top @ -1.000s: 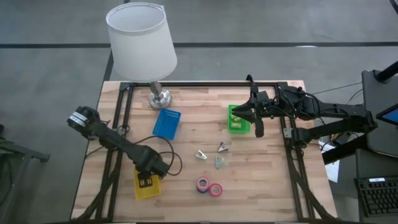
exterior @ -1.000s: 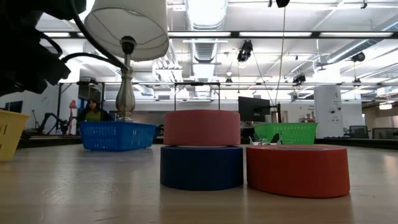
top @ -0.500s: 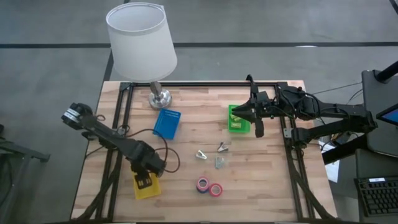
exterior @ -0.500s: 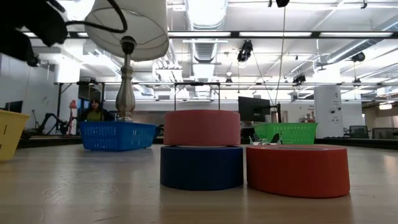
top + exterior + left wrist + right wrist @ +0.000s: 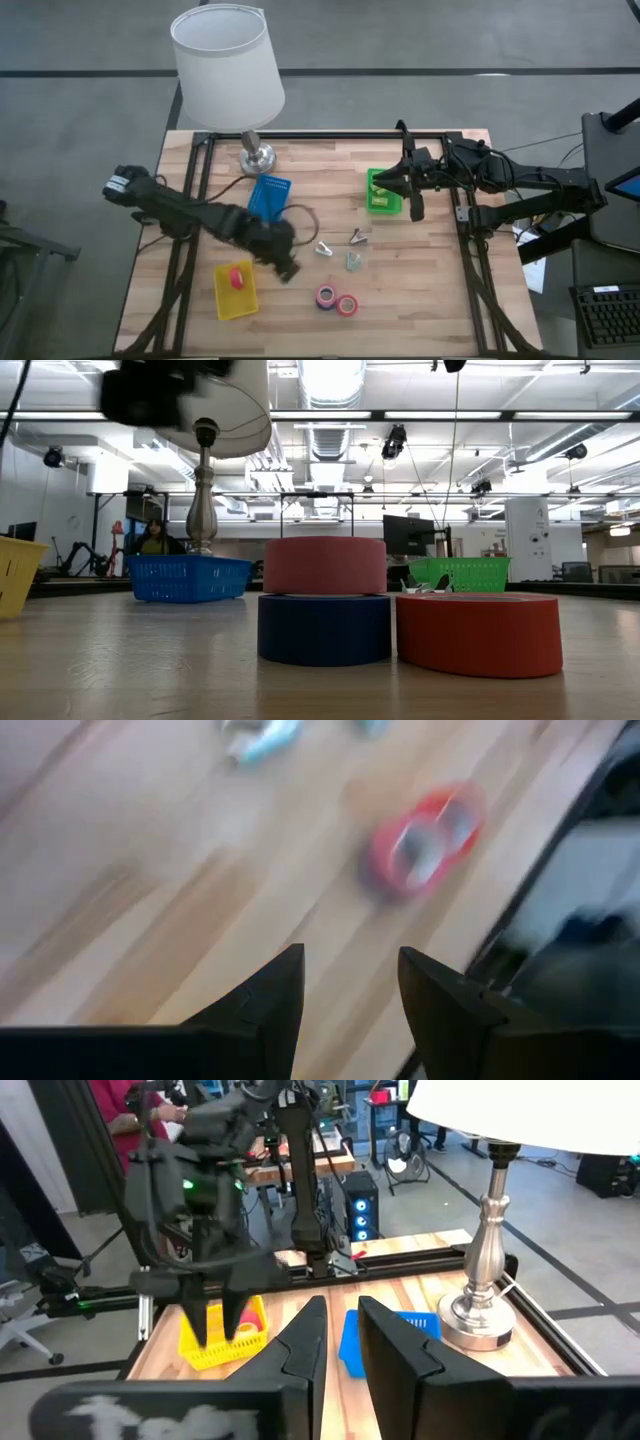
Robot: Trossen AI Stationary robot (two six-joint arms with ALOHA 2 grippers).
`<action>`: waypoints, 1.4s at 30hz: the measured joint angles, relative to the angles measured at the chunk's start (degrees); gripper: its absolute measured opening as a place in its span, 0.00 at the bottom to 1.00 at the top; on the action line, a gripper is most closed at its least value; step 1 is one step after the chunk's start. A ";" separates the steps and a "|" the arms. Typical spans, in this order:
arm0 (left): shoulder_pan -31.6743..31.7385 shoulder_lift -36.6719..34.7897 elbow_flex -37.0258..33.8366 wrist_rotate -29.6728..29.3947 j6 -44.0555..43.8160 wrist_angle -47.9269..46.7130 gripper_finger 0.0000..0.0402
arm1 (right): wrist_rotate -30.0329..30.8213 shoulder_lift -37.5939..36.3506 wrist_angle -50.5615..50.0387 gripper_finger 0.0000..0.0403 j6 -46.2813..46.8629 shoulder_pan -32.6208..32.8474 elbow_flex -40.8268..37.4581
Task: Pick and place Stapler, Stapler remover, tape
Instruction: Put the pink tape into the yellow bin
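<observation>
On the wooden table (image 5: 430, 290) (a workshop behind), left gripper (image 5: 284, 268) gapes empty; right gripper (image 5: 416, 207) narrow.

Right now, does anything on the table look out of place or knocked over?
Nothing stands out. The tape rolls sit flat near the front edge, the lamp stands upright, and the yellow tray holds a red item. The left gripper hangs open above bare wood.

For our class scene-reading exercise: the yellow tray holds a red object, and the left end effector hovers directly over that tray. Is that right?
Not quite. In the high view the yellow tray does hold a red object, but the left end effector is beside the tray, over bare table towards the tape rolls.
</observation>
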 joint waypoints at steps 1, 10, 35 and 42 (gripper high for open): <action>1.21 0.99 -0.15 0.19 -1.29 3.65 0.41 | 0.00 0.00 -0.06 0.13 0.00 0.00 0.00; 5.92 12.48 0.09 9.41 -1.75 19.73 0.41 | -0.11 -0.02 -4.31 0.15 0.37 0.00 0.00; 4.46 30.56 12.52 17.51 8.62 12.23 0.27 | -0.38 -0.13 -6.92 0.16 2.74 0.03 0.00; 5.35 28.60 12.52 12.99 15.68 13.35 0.02 | -0.64 -0.13 -15.60 0.16 6.58 0.04 0.00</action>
